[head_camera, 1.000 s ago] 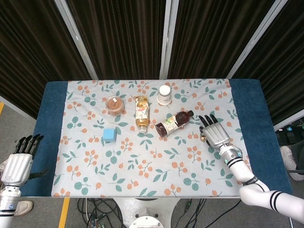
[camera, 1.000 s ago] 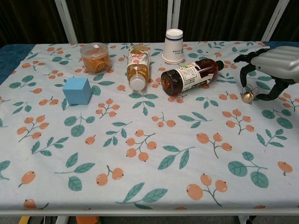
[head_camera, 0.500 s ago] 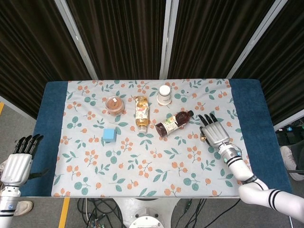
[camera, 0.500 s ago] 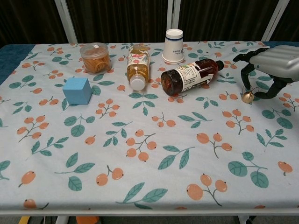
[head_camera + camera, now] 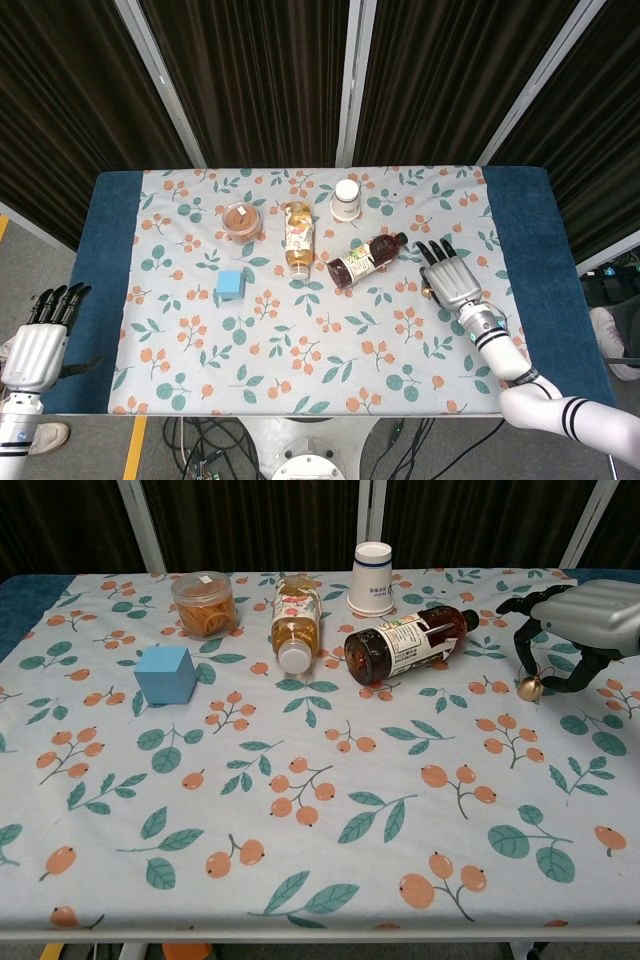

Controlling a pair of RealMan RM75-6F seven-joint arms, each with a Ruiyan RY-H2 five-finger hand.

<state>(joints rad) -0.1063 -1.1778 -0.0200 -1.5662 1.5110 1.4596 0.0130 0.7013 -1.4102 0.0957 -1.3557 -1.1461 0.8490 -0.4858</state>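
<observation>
Chest view: right hand [image 5: 585, 620] hangs palm-down over the bench's right edge, fingers [image 5: 524, 650] curled down w/ dark tips around a small gold bell [image 5: 530, 687]. Bell sits between the fingertips, just under the palm; can't tell whether it's pinched or only caged, nor if it's off the cloth. Vs. a sec ago the hand has stayed in place; bell is at almost the same spot. In my judgement that's a settling of the grasp, not a lift yet.

Head view shows same right hand [image 5: 452, 277] near the right edge, fingers pointing to the far side, bell [image 5: 426, 293] peeking out at its left flank. Nearest neighbour: dark-liquid bottle [image 5: 408, 643] lying on its side, cap toward the hand, close but apart. Beyond it, amber bottle [image 5: 296, 622] also lying down, paper cup [image 5: 371, 578] upside down at the far edge, snack tub [image 5: 204, 604], blue cube [image 5: 165, 674] toward the left.

Left hand [image 5: 38, 340] hangs off the bench's near-left corner, fingers straight and together, holding nothing; unmoved.
</observation>
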